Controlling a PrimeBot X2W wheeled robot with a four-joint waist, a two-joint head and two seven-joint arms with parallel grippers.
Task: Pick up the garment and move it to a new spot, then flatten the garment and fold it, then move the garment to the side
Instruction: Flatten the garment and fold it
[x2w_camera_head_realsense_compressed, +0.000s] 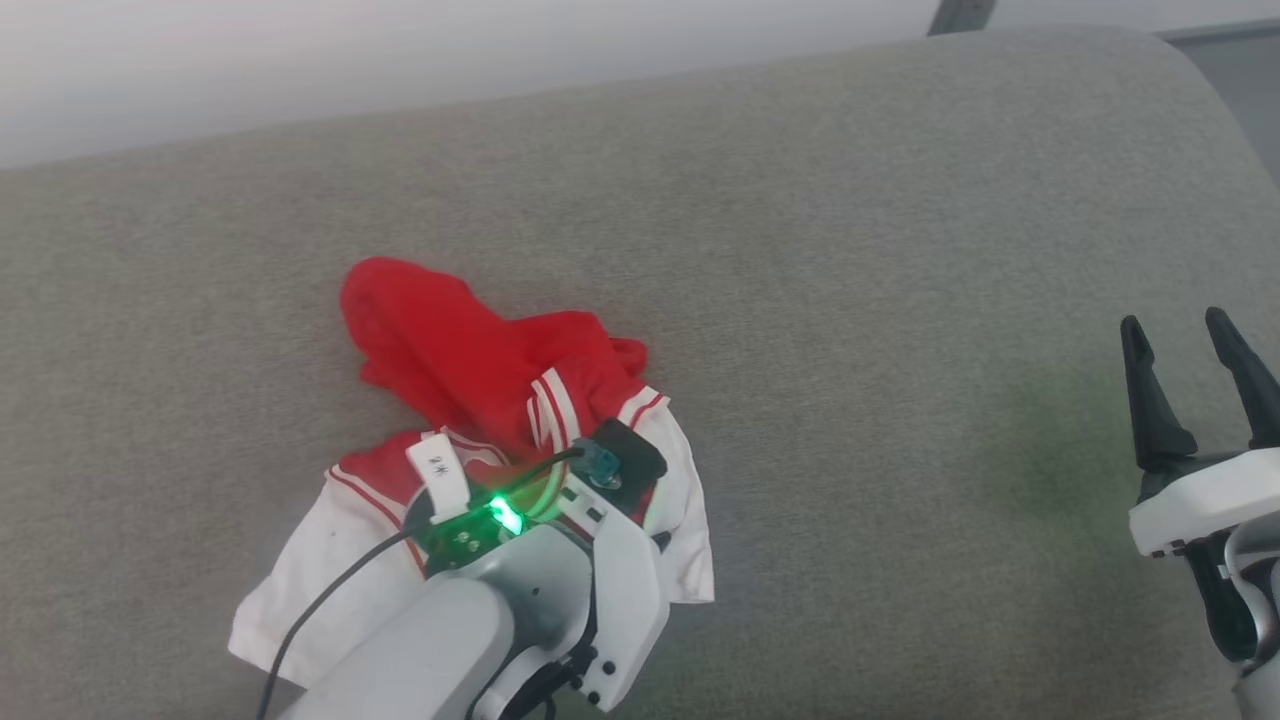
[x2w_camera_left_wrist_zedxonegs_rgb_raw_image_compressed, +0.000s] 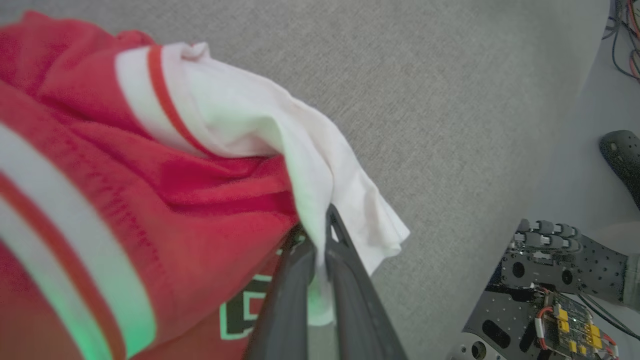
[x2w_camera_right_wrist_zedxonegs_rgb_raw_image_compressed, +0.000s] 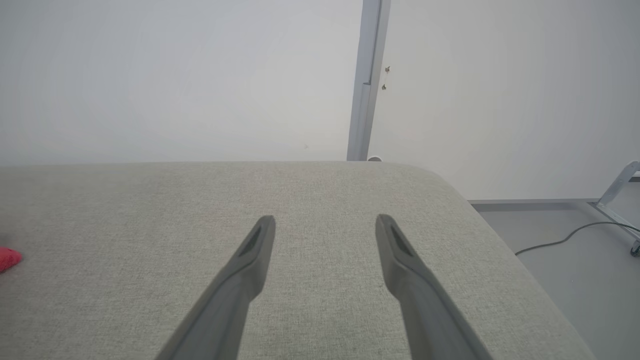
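Left gripper (x2w_camera_left_wrist_zedxonegs_rgb_raw_image_compressed: 320, 225) is clamped on a white fold of the garment (x2w_camera_head_realsense_compressed: 450, 370), which lies crumpled on the grey cushion (x2w_camera_head_realsense_compressed: 850, 250). Right gripper (x2w_camera_head_realsense_compressed: 1175, 325) is spread wide, empty, well apart from it.

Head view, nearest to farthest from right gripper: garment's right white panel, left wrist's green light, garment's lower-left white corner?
1. The garment's right white panel, facing the right gripper.
2. The left wrist's green light, mid-garment.
3. The garment's lower-left white corner, far left.
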